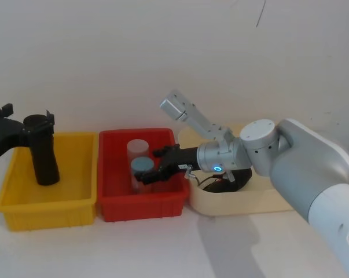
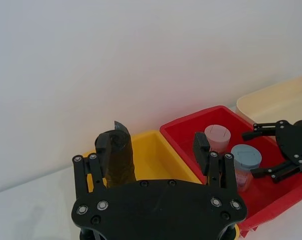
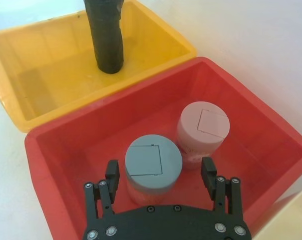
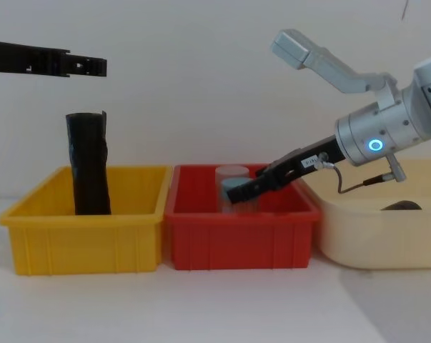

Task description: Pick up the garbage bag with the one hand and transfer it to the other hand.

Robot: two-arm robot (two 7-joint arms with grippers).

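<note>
The garbage bag is a black crinkled roll standing upright in the yellow bin, with a loose flap at its top. My left gripper hovers open above the roll's top and does not touch it; from its wrist the bag shows just past the left finger. My right gripper, on the arm with the blue lit ring, reaches into the red bin. It stands open, with its fingers on either side of a grey-lidded jar.
A second jar with a pale pink lid stands behind the grey one in the red bin. A cream tub at the right holds a dark object under the right arm. A white wall stands close behind the bins.
</note>
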